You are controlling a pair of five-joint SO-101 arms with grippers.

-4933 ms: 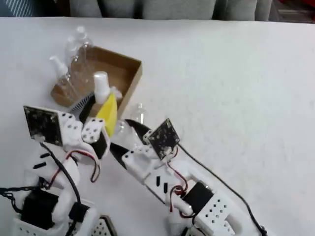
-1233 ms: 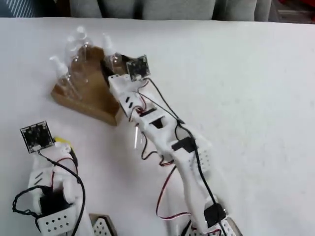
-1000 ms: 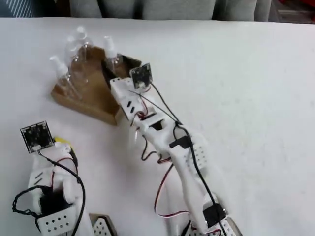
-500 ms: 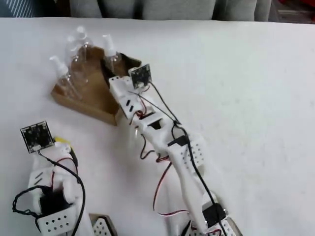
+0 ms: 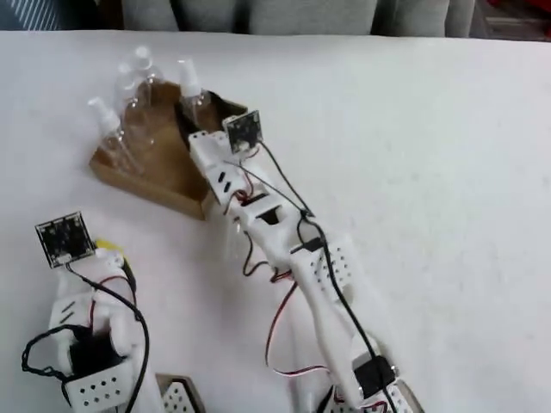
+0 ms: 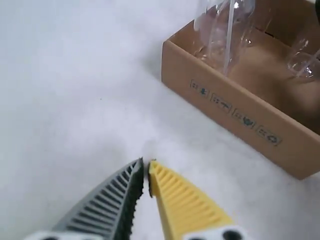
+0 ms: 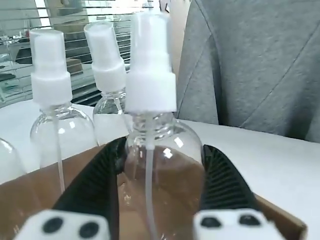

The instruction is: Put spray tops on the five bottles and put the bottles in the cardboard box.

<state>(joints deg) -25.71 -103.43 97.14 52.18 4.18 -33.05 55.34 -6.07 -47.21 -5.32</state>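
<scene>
My right gripper [image 5: 193, 122] is stretched out over the cardboard box [image 5: 151, 176]. Its black fingers [image 7: 95, 185] are shut on a clear bottle [image 7: 160, 165] with a white spray top [image 5: 187, 76]. That bottle stands upright at the box's far right corner. Three more capped bottles [image 5: 105, 129] stand together at the left and back of the box; two of these bottles [image 7: 55, 120] show just behind the held one. My left gripper [image 6: 146, 166], grey and yellow, is shut on nothing. It hovers low over the table, short of the box's front wall [image 6: 235, 112].
The white table [image 5: 413, 155] is bare to the right, but a clear bottle stands in front of the box. My left arm's base [image 5: 86, 361] sits at the front left. A grey upholstered back [image 7: 260, 65] rises beyond the table's far edge.
Since the earliest frame the right arm carried the capped bottle from the table's front into the box and the left arm drew back. Over the last second the right gripper barely shifted.
</scene>
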